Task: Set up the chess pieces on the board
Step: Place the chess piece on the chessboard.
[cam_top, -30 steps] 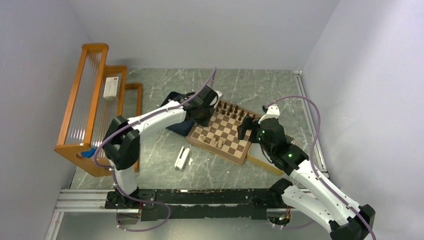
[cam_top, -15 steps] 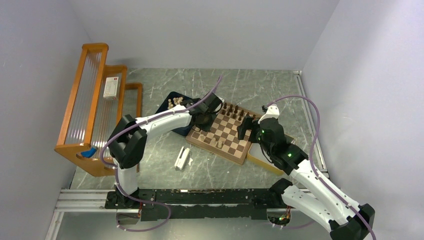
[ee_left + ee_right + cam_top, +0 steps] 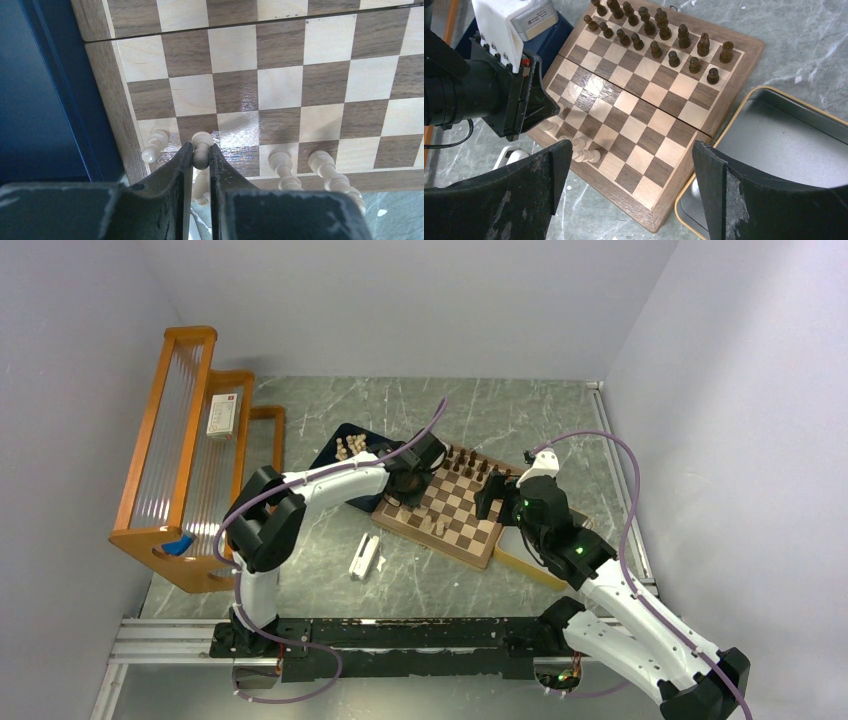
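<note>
Your left gripper (image 3: 201, 152) is clamped on a pale tan turned wooden pawn (image 3: 202, 142) at the checkered wooden board's (image 3: 651, 127) near-left corner. Your right gripper (image 3: 629, 147) gapes empty. Dark brown pieces (image 3: 659, 35) fill both far rows. Few pale ones stand; more (image 3: 350, 447) wait in the dark blue tray (image 3: 45, 100).

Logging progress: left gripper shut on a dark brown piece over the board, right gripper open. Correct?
Only the colour is wrong: the left wrist view shows the left gripper shut on a pale tan piece over the board; the right gripper is open.
</note>
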